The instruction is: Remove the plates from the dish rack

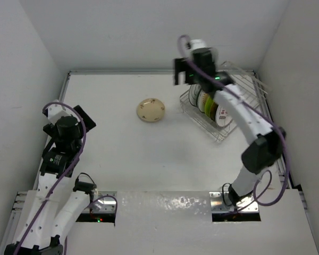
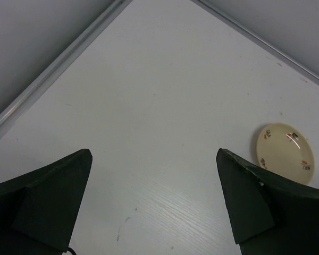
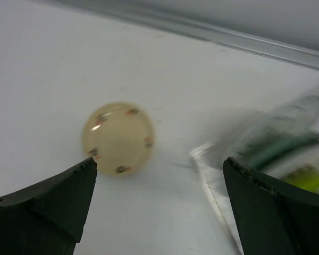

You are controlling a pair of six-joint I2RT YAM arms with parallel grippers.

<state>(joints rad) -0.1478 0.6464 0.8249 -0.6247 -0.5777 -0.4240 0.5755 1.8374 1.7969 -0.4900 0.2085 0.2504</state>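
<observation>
- Fingers (image 3: 42,207) of the right pincer (image 3: 158,170) fill the bottom of the right wrist view. They are spread wide with nothing between them.
- Right pincer position: above the far left corner of the rack (image 1: 219,137). The right wrist view is blurred, so its exact height over the rack cannot be told.
- Plates (image 1: 212,106): several stand on edge in the rack, close together.
- Cream plate (image 1: 150,110): flat on the tabletop (image 1: 122,159), well apart from the rack, to its left.
- Left pincer (image 2: 154,159): spread wide, empty, far left of the rack over bare tabletop.
- Risk, double grip: the plates stand close together. A wide pincer lowered between them may close on two rims, or wedge one against its neighbour.
- Risk, rack contact: a descent off line would probably put a finger on the rack. The rack could then shift or tip.
- Risk, slip: an upright rim offers a thin, smooth hold. A shallow or skewed grip may let the plate swing or drop on the lift.
- Risk, set-down: a plate placed left of the rack may strike the cream plate if it is not aimed at bare tabletop.
</observation>
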